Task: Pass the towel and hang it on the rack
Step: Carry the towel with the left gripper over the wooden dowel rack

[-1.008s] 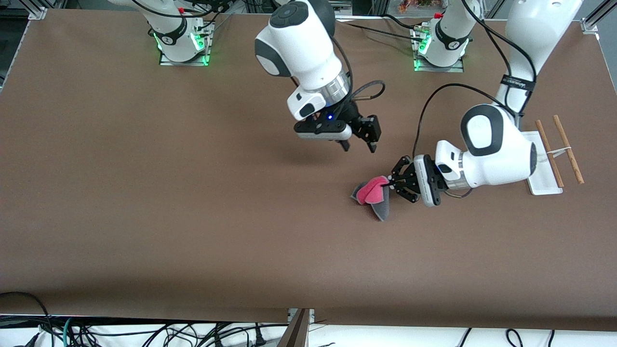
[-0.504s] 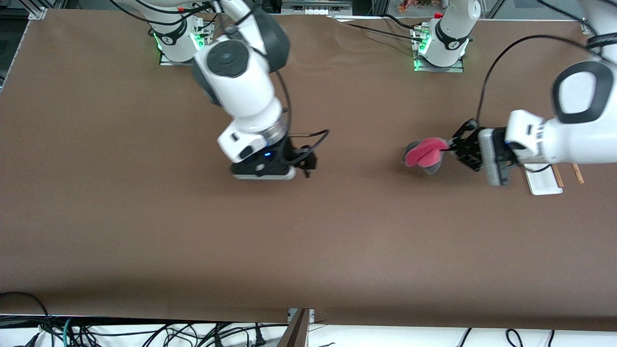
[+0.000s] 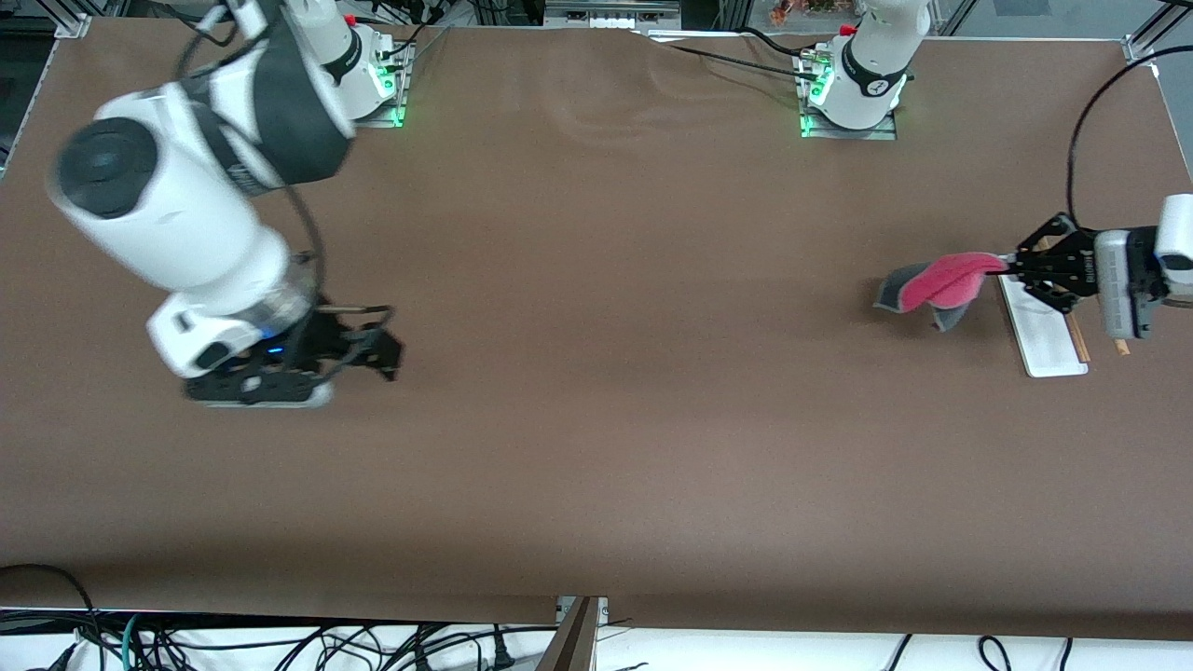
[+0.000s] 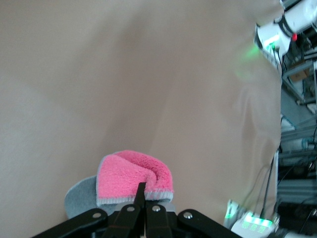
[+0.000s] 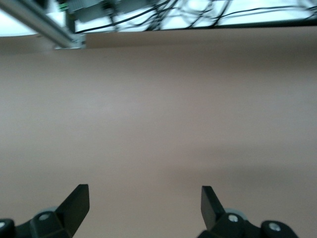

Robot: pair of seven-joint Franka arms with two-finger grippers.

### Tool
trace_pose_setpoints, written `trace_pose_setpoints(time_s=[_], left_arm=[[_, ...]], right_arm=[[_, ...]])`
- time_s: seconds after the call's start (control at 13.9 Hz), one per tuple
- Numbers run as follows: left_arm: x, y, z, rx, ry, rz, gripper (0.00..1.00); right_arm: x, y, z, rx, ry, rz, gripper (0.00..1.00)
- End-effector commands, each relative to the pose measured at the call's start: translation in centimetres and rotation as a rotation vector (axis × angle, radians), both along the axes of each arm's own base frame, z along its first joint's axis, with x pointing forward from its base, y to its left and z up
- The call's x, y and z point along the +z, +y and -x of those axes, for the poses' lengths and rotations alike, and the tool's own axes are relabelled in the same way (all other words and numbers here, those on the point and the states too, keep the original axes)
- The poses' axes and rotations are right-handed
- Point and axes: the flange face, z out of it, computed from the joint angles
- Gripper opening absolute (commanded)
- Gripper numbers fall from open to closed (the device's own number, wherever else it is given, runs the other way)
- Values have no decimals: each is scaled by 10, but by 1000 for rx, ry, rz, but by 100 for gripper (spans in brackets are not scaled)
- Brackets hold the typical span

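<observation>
The towel [image 3: 939, 284], pink side up with dark grey below, hangs folded from my left gripper [image 3: 1006, 266], which is shut on its edge high over the table beside the rack [image 3: 1049, 347]. In the left wrist view the shut fingertips [image 4: 141, 192] pinch the pale trim of the towel [image 4: 134, 174]. Only the rack's white base and short ends of its wooden rods [image 3: 1078, 345] show; the left hand covers the rest. My right gripper [image 3: 384, 352] hangs open and holds nothing over the right arm's end of the table. Its fingers [image 5: 78, 202] stand wide apart over bare brown surface.
A brown mat [image 3: 596, 419] covers the whole table. The two arm bases [image 3: 848, 98] with green lights stand along the edge farthest from the front camera. Cables lie off the table edge nearest that camera.
My left gripper has carried the towel from mid-table toward the rack at the left arm's end. The right arm has swung away to its own end, its gripper open throughout.
</observation>
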Motion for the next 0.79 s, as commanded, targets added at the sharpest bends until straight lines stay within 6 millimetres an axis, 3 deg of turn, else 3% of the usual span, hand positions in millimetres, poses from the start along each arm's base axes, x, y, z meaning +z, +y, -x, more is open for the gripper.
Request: trace_pose_setpoints(time_s=[0.0,0.14,0.29,0.58,0.72], left_arm=[[-39,45,2,-95,-25,34,0],[-60,87,15,-109,-59,55,0],[-57,115,24,-128,-86,35,0],[-64,190,41,-143,-149,19,0],[-54,211,41,-176,-177,-24,0]], right_arm=[[15,-70,12,12,17,24,100],[18,-119,28,61,34,54,100],[23,-155,44,83,43,116,100],[26,-166,80,96,71,211,100],[31,-178,87,79,67,219,100]])
